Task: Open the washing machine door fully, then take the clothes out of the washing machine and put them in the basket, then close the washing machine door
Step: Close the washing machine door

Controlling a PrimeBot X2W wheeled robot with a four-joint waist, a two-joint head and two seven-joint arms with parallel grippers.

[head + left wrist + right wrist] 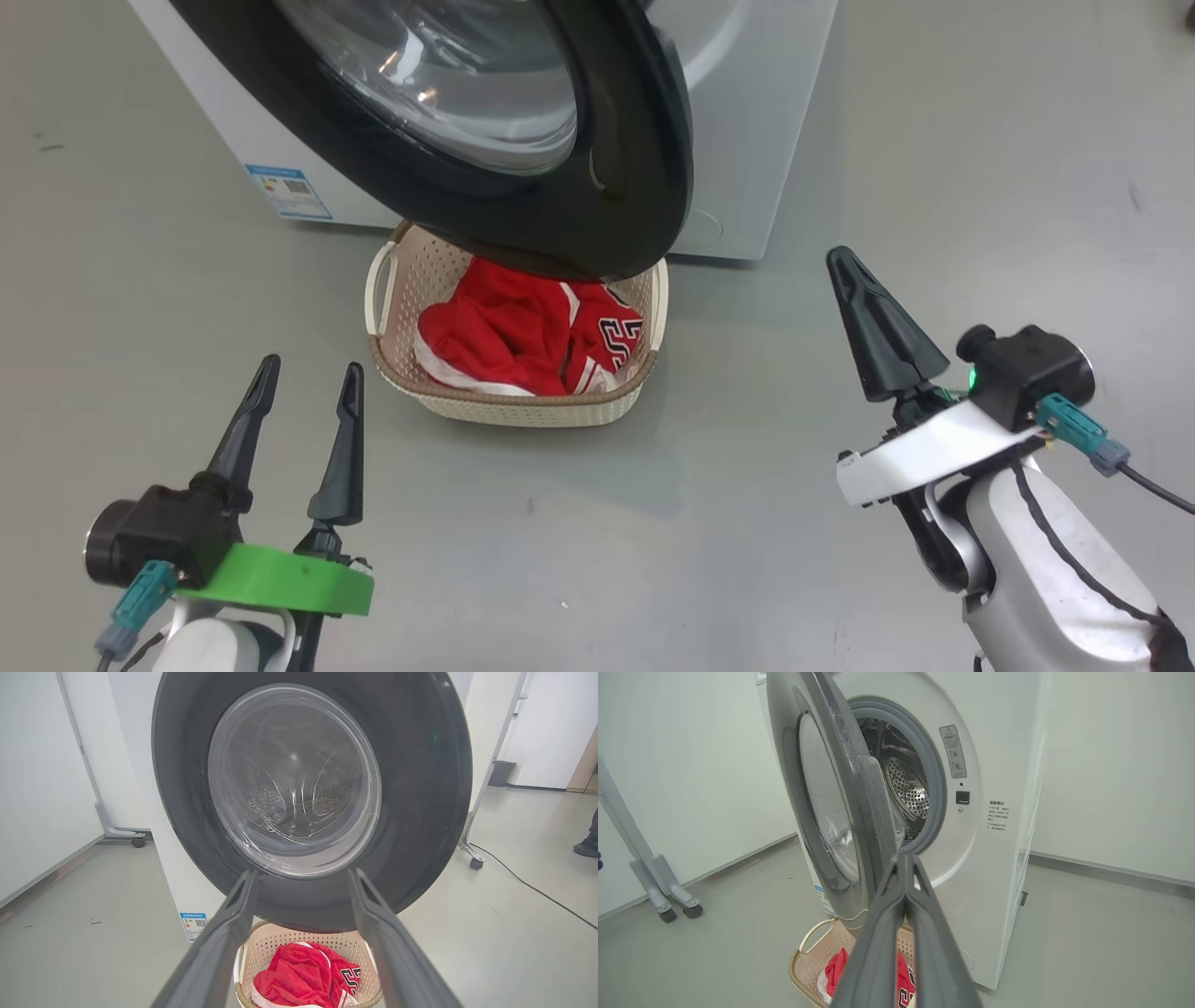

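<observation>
glossy round black door (644, 168) over perforated cream basket (420, 280)

washing machine (999, 858): one. washing machine door (635, 187): one. basket (523, 406): one. clothes (504, 331): single red heap, piece count not determinable. blue sticker (288, 191): one. grippers: two, left gripper (312, 364), right gripper (840, 257); two fingers each.

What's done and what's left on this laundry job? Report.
Done: red jerseys lie in the cream perforated basket; the visible part of the steel drum shows none. In hand: nothing held; the right gripper is shut, empty, pointing at the black-rimmed round glass door. Left: swing that half-open door shut.
</observation>
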